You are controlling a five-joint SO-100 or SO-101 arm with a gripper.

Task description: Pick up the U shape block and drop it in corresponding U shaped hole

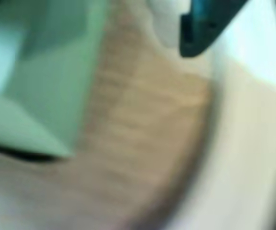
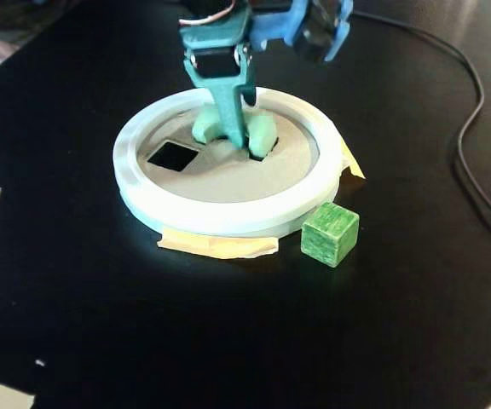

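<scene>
The light green U-shaped block (image 2: 206, 128) rests on the tan top of the round white-rimmed sorter (image 2: 228, 217), at the dark U-shaped hole (image 2: 259, 153) right of centre. My teal gripper (image 2: 233, 136) reaches down onto the block, and one finger covers its middle. The wrist view is blurred. There the block (image 1: 47, 76) fills the left side, and a dark teal fingertip (image 1: 202, 28) stands apart from it at the upper right, with tan board between them. The gripper (image 1: 92, 21) looks open around the block.
A square hole (image 2: 172, 155) lies on the sorter's left side. A darker green cube (image 2: 330, 233) sits on the black table by the sorter's front right rim. Tape strips hold the sorter down. A black cable (image 2: 471, 128) runs along the right.
</scene>
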